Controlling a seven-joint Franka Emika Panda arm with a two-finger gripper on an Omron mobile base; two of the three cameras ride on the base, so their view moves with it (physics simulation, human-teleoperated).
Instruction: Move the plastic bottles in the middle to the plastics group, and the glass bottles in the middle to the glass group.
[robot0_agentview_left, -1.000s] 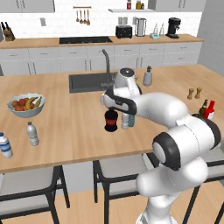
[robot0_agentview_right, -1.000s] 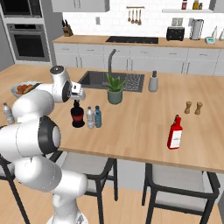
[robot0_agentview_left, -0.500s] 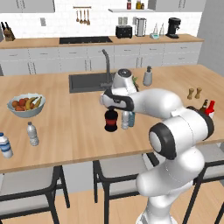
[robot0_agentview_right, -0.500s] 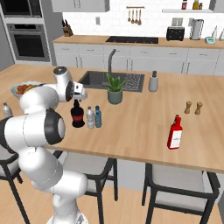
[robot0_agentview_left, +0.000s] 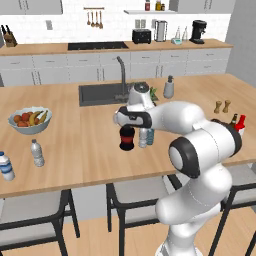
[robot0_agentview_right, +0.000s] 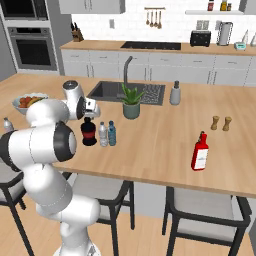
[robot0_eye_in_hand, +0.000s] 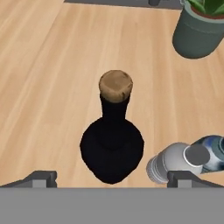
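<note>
Hand view looks straight down on the black glass bottle (robot0_eye_in_hand: 112, 151), its cork-coloured stopper near the middle, with the gripper (robot0_eye_in_hand: 112, 179) spread wide: 1 dark fingertip (robot0_eye_in_hand: 41, 177) sits at the lower left and the other at the lower right, the bulbous body between them, neither pad touching it as far as can be told. Just right of the black bottle stand the 2 plastic bottles, the clear one (robot0_eye_in_hand: 173, 162) with its whitish cap nearer and the blue-tinted one (robot0_eye_in_hand: 210, 153) cut off by the frame edge. A potted plant (robot0_eye_in_hand: 197, 30) is clipped at the top right. In the left base view the gripper (robot0_agentview_left: 127, 120) hangs right over the black bottle (robot0_agentview_left: 127, 138), whose neck is hidden by the hand; compared with 1 second ago the hand sits lower and closer over it, while the bottles have not moved and the jaws have stayed wide. In the right base view the black bottle (robot0_agentview_right: 89, 132), clear bottle (robot0_agentview_right: 103, 135) and blue-tinted bottle (robot0_agentview_right: 112, 134) stand in a row on the wooden counter (robot0_agentview_right: 160, 135). Farther out, the plastics group (robot0_agentview_left: 20, 159) stands near the counter's left edge beside a fruit bowl (robot0_agentview_left: 30, 120). The red bottle (robot0_agentview_right: 199, 152) of the glass group stands well to the right; its brown partner (robot0_agentview_left: 233, 120) is mostly hidden behind the red one. Beyond these stand 2 wooden shakers (robot0_agentview_right: 221, 123).
</note>
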